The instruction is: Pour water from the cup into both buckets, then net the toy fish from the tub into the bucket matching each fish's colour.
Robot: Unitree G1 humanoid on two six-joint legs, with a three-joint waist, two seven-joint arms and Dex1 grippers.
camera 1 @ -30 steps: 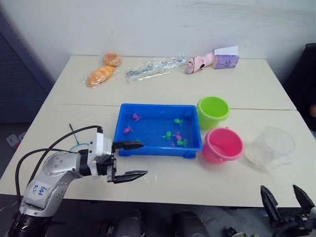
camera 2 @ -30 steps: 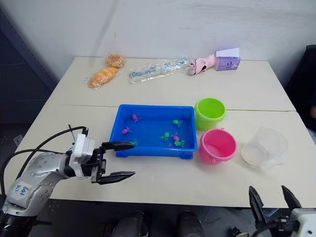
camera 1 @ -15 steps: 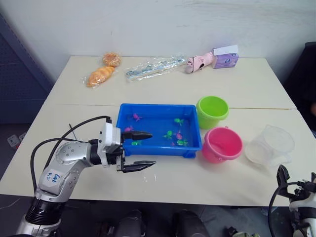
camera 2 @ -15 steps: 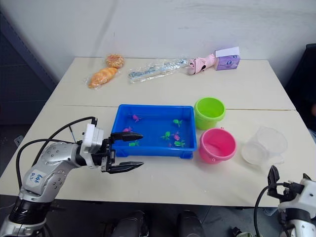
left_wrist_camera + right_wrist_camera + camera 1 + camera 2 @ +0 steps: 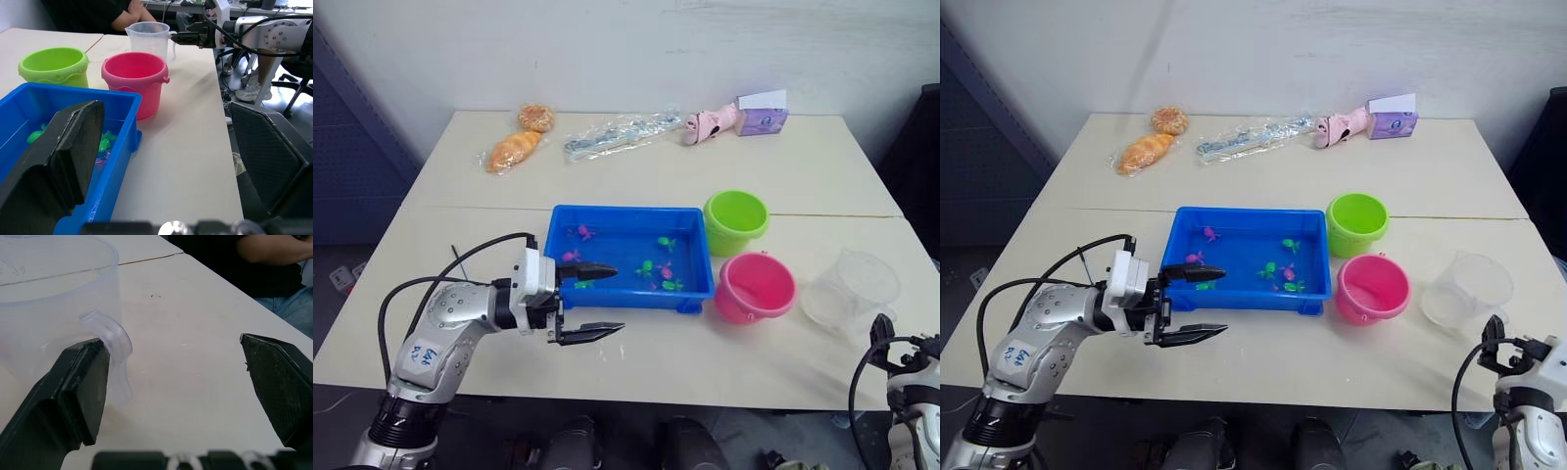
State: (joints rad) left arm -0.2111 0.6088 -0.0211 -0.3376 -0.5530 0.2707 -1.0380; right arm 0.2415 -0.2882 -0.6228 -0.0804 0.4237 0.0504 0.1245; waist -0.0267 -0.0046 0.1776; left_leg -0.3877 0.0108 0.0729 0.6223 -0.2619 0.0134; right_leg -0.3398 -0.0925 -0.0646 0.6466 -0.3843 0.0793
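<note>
At lower left, the left gripper (image 5: 590, 301) hangs wide open and empty at the near left corner of the tub (image 5: 555, 238), barely moved over the last half second. The toy fish (image 5: 663, 268) float mid-frame; the buckets (image 5: 736, 217) stand right of the tub. At far right, the right gripper (image 5: 176, 396), open and empty, has come down beside the cup (image 5: 852, 287), its handle against one finger: pouring looks next.

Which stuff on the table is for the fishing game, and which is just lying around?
For the game:
- the cup
- the green bucket
- the pink bucket
- the blue tub
- the toy fish in the tub

Just lying around, at the far edge:
- the bagged bread
- the round bun
- the clear plastic bag
- the pink toy
- the purple box
</note>
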